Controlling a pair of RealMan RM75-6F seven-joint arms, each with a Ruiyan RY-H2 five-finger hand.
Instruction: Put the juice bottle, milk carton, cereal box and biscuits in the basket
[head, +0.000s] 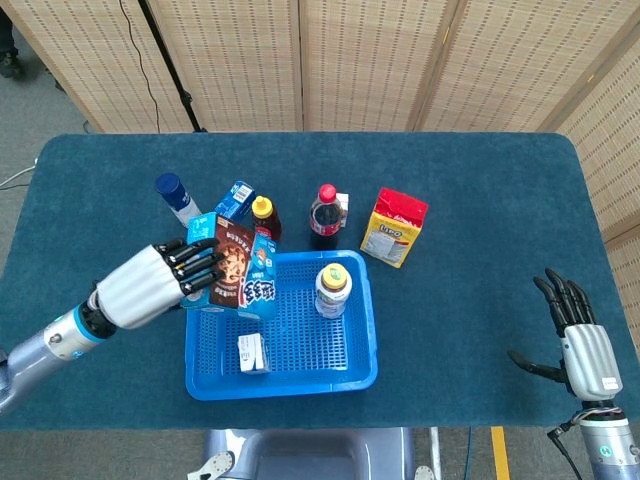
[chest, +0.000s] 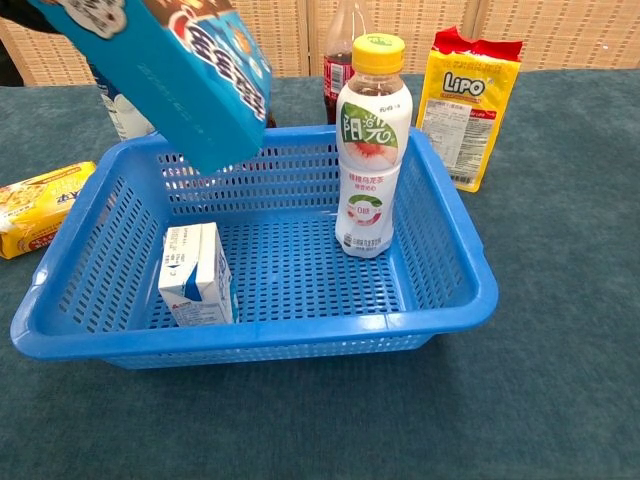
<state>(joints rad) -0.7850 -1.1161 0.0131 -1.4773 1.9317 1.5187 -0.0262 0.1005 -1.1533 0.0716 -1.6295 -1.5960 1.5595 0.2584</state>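
My left hand (head: 160, 285) grips the blue cereal box (head: 240, 270) and holds it tilted in the air over the left part of the blue basket (head: 280, 385). In the chest view the cereal box (chest: 170, 70) hangs above the basket (chest: 300, 335). Inside the basket the juice bottle (head: 332, 290) stands upright at the back right, and the small milk carton (head: 252, 353) stands at the front left. A yellow biscuit packet (chest: 40, 205) lies on the table left of the basket. My right hand (head: 585, 345) is open, far right near the table's front edge.
Behind the basket stand a white bottle with a blue cap (head: 175, 197), a blue box (head: 235, 200), a honey bottle (head: 263, 218) and a dark drink bottle (head: 323, 215). A yellow Lipo bag (head: 395, 228) stands at the basket's back right corner.
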